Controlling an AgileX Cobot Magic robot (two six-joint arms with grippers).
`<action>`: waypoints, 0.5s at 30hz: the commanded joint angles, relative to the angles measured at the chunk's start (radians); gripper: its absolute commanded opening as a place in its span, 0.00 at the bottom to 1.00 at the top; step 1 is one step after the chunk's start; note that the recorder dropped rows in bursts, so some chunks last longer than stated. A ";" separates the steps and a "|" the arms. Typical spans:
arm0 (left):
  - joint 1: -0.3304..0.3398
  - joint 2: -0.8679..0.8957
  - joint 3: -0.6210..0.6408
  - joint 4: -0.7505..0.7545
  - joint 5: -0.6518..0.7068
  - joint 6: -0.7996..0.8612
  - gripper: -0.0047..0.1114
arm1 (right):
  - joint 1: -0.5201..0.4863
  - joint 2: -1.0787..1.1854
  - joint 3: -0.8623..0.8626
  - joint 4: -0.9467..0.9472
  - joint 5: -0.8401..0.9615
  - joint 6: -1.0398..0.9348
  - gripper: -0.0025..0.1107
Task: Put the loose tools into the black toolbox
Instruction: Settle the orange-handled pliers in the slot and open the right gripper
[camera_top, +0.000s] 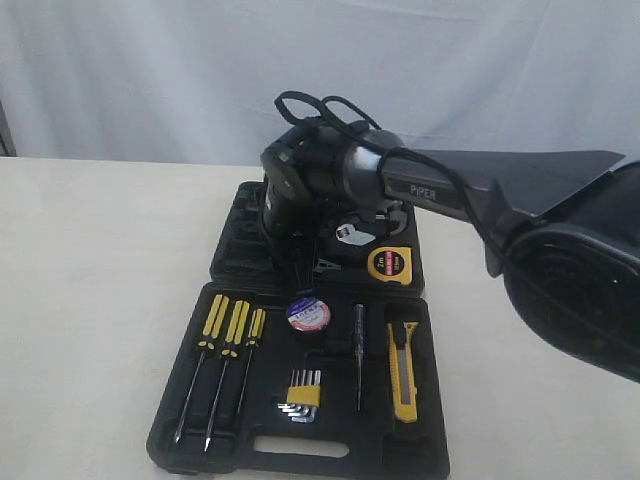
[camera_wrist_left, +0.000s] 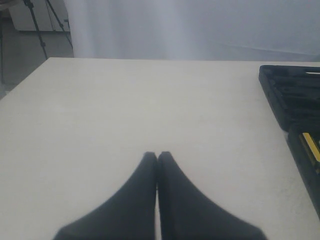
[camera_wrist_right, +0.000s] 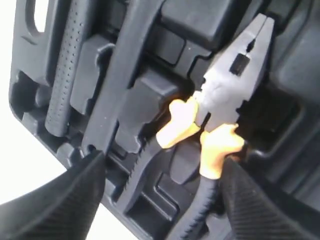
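Note:
The black toolbox (camera_top: 170, 450) lies open on the table, both halves flat. My right arm (camera_top: 330, 175) reaches over its far half and hides the middle of it. In the right wrist view the orange-and-black pliers (camera_wrist_right: 220, 95) lie in a recess of the toolbox (camera_wrist_right: 200, 20). My right gripper (camera_wrist_right: 164, 160) is open, one finger on either side of the pliers' handles. In the case are the black tape roll (camera_top: 307, 314), the yellow tape measure (camera_top: 390, 264) and the utility knife (camera_top: 403, 370). My left gripper (camera_wrist_left: 157, 155) is shut and empty over bare table, with the toolbox edge (camera_wrist_left: 290, 95) to one side.
Three yellow-handled screwdrivers (camera_top: 225, 360), a hex key set (camera_top: 302, 395) and a thin tester pen (camera_top: 358, 355) sit in the near half. A black dotted tool handle (camera_wrist_right: 67, 75) lies in a recess beside the pliers. A white curtain hangs behind the table.

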 joint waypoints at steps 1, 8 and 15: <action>-0.005 -0.001 0.003 0.000 -0.005 -0.006 0.04 | -0.001 -0.019 -0.007 -0.003 0.007 0.004 0.59; -0.005 -0.001 0.003 0.000 -0.005 -0.006 0.04 | -0.001 -0.060 -0.007 -0.044 0.073 0.002 0.59; -0.005 -0.001 0.003 0.000 -0.005 -0.006 0.04 | 0.021 -0.064 -0.007 -0.032 -0.045 -0.056 0.52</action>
